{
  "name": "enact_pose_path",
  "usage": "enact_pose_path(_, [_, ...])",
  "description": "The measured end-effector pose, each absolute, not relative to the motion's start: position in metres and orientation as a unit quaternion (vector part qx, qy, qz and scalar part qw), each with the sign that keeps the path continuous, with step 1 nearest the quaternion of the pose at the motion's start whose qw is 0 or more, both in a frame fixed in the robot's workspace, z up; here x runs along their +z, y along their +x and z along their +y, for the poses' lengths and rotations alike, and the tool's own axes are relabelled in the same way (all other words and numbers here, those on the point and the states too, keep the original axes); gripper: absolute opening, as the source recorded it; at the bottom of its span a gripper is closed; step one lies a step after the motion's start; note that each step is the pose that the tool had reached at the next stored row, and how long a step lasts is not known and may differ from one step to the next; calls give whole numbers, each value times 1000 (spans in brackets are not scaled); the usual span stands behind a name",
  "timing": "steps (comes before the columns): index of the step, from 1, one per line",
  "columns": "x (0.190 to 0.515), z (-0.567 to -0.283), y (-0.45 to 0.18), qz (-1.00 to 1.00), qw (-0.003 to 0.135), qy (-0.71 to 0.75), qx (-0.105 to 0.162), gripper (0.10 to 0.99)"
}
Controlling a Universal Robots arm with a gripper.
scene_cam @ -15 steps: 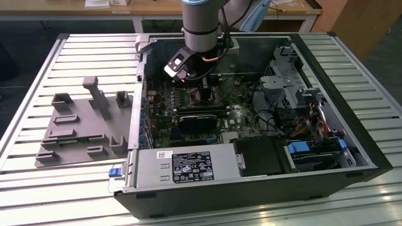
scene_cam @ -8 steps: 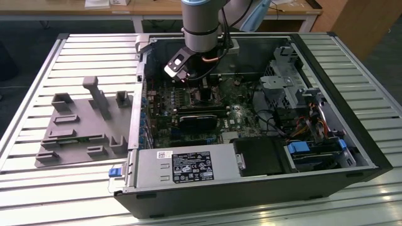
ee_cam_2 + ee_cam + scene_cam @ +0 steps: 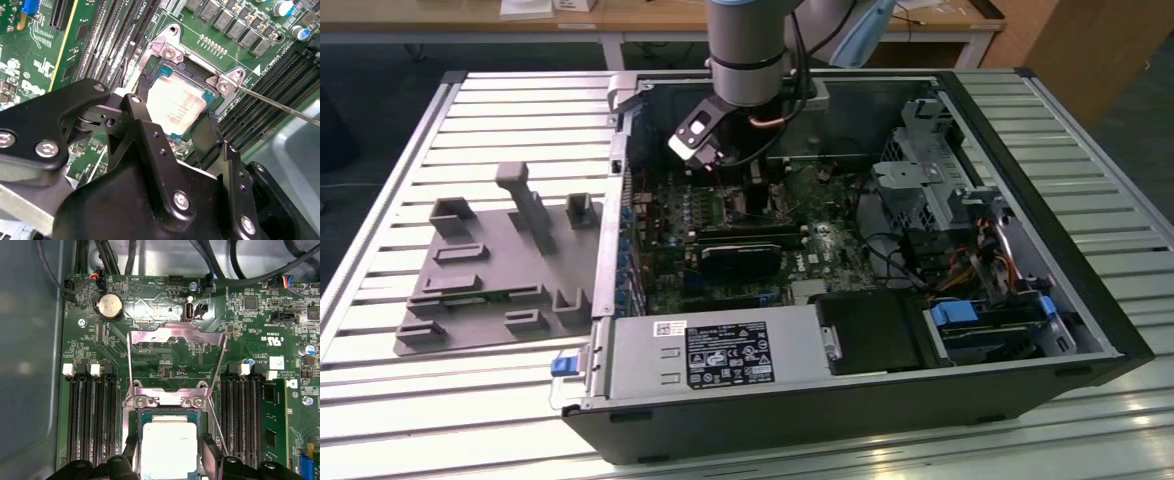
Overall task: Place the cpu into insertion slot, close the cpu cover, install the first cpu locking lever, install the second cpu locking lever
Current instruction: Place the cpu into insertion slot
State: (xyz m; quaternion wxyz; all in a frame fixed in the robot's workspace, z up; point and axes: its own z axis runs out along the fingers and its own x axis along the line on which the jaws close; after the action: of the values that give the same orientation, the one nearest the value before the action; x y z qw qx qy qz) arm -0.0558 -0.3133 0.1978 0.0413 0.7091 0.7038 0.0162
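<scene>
cpu [image 3: 169, 449] lies flat in insertion slot [image 3: 167, 70], toward far side of open case [image 3: 854, 420] in exterior view. tool [image 3: 176, 104] astride it, fingers [image 3: 210, 127] apart at left and right edges, slim gaps seem to show. cpu cover [image 3: 175, 331] raised on far side, locking lever [image 3: 280, 104] loose at right. judged: placing step about finished, cover not yet closed. any move off calls for straight lift, no dragging of chip.

The cpu [image 3: 169, 447] in the insertion slot [image 3: 170, 416], the cpu cover [image 3: 175, 333] open beyond one edge, memory slots [image 3: 92, 425] on either side
</scene>
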Motion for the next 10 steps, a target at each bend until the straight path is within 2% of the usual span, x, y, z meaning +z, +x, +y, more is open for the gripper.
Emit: enact_pose_path(10, [209, -313, -56, 704, 42, 709, 17, 612])
